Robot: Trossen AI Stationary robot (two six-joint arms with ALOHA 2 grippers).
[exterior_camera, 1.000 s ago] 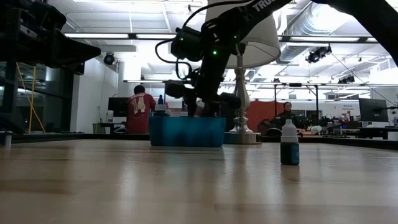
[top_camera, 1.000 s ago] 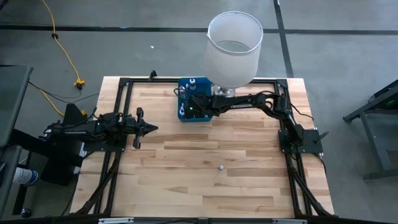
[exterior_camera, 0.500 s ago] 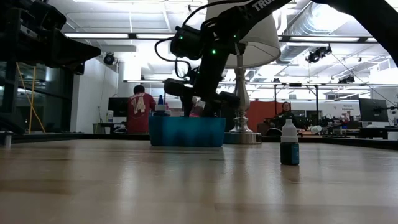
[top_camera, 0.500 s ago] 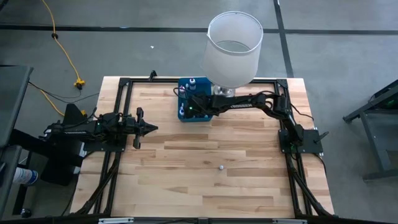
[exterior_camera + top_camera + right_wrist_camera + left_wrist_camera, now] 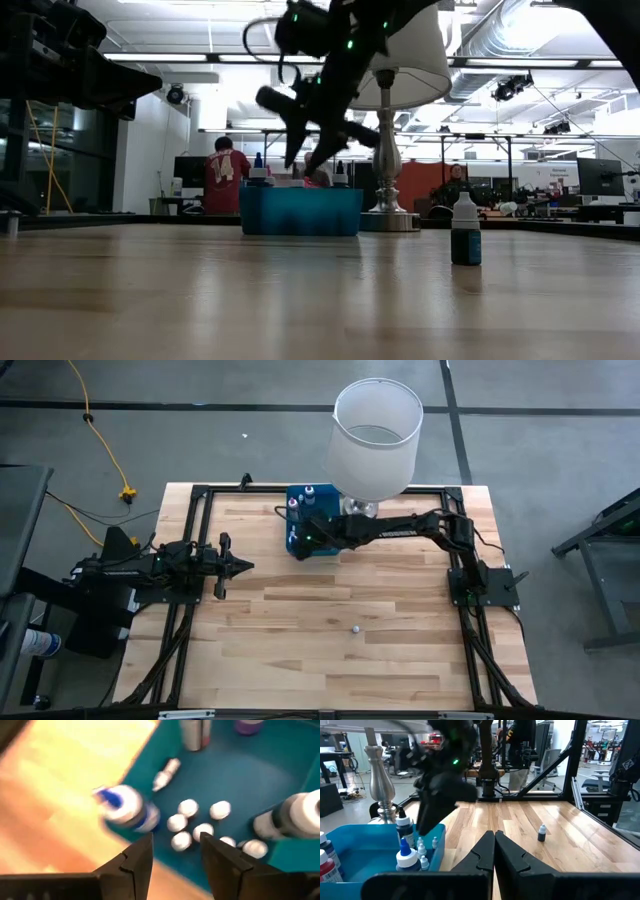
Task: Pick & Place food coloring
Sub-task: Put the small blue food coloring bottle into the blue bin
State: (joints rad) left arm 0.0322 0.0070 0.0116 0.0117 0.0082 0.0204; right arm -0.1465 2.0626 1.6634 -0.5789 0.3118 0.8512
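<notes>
Overhead and level views of a wooden surface (image 5: 300, 630) with two dark arms. The right gripper (image 5: 305, 155) hangs above the blue bin (image 5: 300, 520) that stands at the far edge of the surface, just beside the metal base of a tall lamp (image 5: 375, 435) with a white shade. Its fingers (image 5: 135, 862) are spread apart with nothing between them; the right wrist view looks down past them into the bin.

Inside the bin, a cluster of small food coloring bottles (image 5: 197, 827) with white caps stands upright near one wall. A larger blue-capped bottle (image 5: 127, 812), a dark-bodied white-capped one (image 5: 295, 817) and a thin white dropper bottle lying on its side (image 5: 166, 772) share the same bin; motion blur makes finer detail uncertain.

One lone food coloring bottle (image 5: 465, 232), dark-bodied with a white cap, stands upright on the bare surface, well apart from the bin, toward the near middle.

The left gripper (image 5: 235, 567) waits at the left side of the surface, its fingers (image 5: 482, 852) pressed together and pointing toward the centre.

A person (image 5: 227, 178) sits in the room beyond.
</notes>
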